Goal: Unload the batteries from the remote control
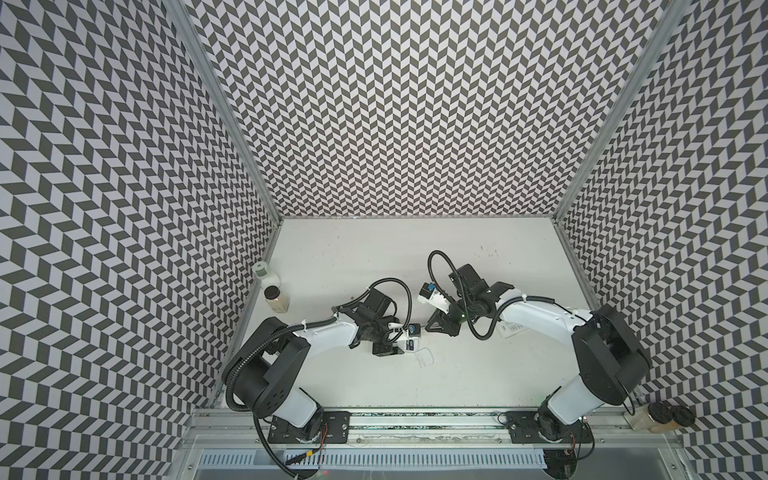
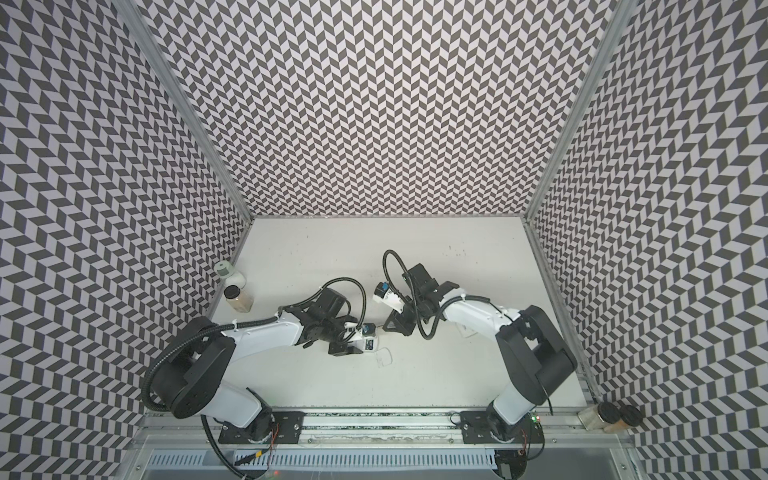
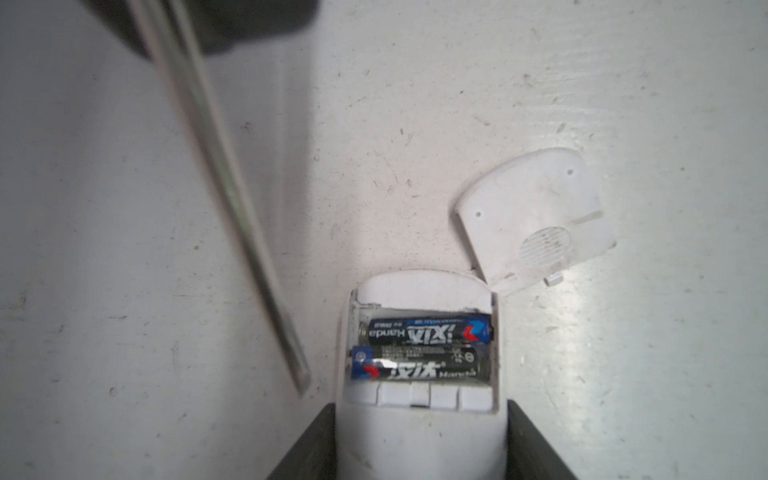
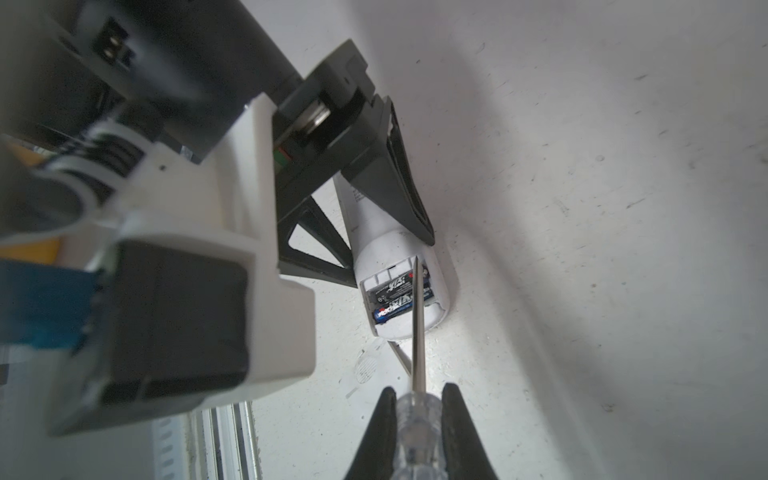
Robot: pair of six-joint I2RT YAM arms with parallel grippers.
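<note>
The white remote control (image 3: 422, 436) lies on the table with its battery bay open. Two black batteries (image 3: 428, 332) (image 3: 417, 368) lie side by side in the bay. My left gripper (image 3: 420, 404) has a jaw against each side of the remote's body. The loose white cover (image 3: 536, 220) rests on the table beside the remote's end. My right gripper (image 4: 419, 387) is shut on the clear handle of a screwdriver (image 4: 417, 432). Its metal shaft reaches down beside the remote, with the tip off to the side of the bay. In a top view the two grippers meet mid-table, left (image 1: 390, 347) and right (image 1: 436, 326).
A white bottle (image 1: 266, 274) and a jar of beige powder (image 1: 276, 301) stand against the left wall. More jars (image 1: 660, 415) sit at the front right corner. A flat clear piece (image 1: 513, 330) lies under the right arm.
</note>
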